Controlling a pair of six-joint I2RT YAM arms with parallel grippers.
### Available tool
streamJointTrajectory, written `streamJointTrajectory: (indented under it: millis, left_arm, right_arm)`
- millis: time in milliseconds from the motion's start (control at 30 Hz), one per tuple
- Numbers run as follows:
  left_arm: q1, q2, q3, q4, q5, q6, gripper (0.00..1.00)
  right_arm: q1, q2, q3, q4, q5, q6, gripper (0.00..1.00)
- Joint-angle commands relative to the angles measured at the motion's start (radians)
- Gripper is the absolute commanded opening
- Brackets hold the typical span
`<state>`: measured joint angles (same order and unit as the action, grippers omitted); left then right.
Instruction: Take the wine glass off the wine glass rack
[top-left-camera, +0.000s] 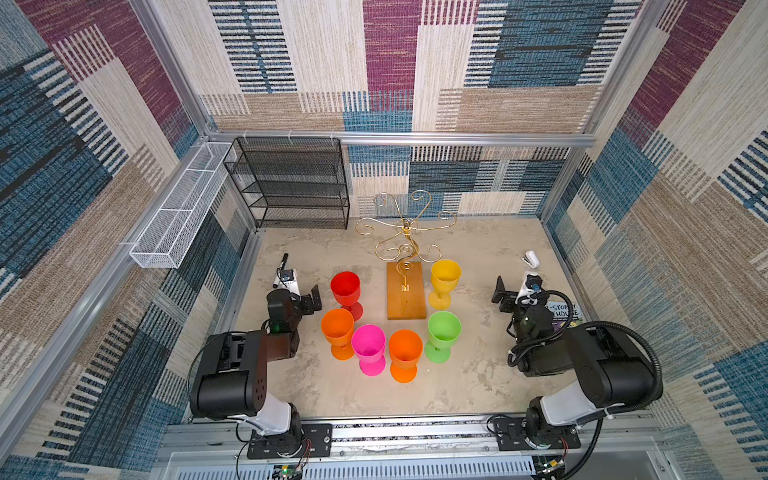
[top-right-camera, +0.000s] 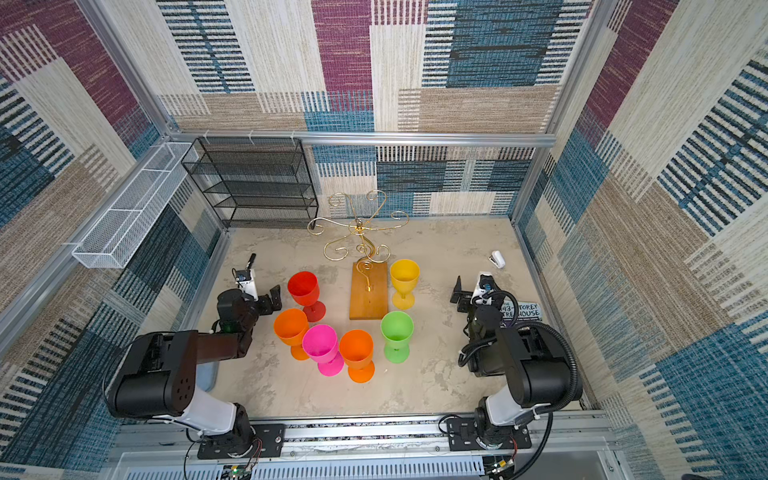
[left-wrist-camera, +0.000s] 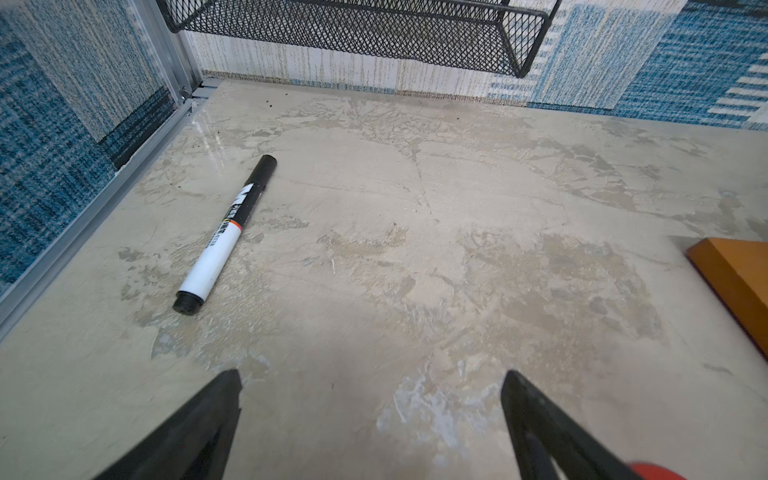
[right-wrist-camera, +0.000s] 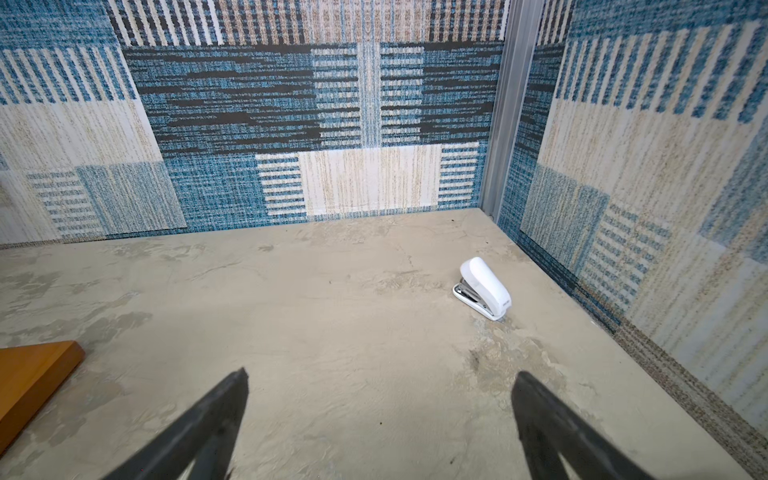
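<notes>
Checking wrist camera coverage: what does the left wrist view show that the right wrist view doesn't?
Left wrist only: a marker and the black mesh shelf. Right wrist only: a white stapler. Shared: a wooden base corner of the wine glass rack, the table, and open, empty jaws on the left gripper and right gripper.

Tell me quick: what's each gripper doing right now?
Left gripper: open, holding nothing.
Right gripper: open, holding nothing.
</notes>
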<state>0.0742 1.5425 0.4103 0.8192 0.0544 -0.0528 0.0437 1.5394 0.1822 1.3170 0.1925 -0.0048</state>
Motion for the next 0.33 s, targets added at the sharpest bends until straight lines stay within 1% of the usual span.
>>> streamJointTrajectory:
  millis: [0, 300]
  left_arm:
    - [0.001, -0.001, 0.004, 0.024, -0.005, 0.022, 0.99]
    - [0.001, -0.001, 0.004, 0.024, -0.005, 0.022, 1.00]
  right_arm:
    - [-0.001, -0.001, 0.005, 0.021, -0.004, -0.004, 1.00]
    - [-0.001, -0.001, 0.006, 0.016, -0.005, -0.004, 1.00]
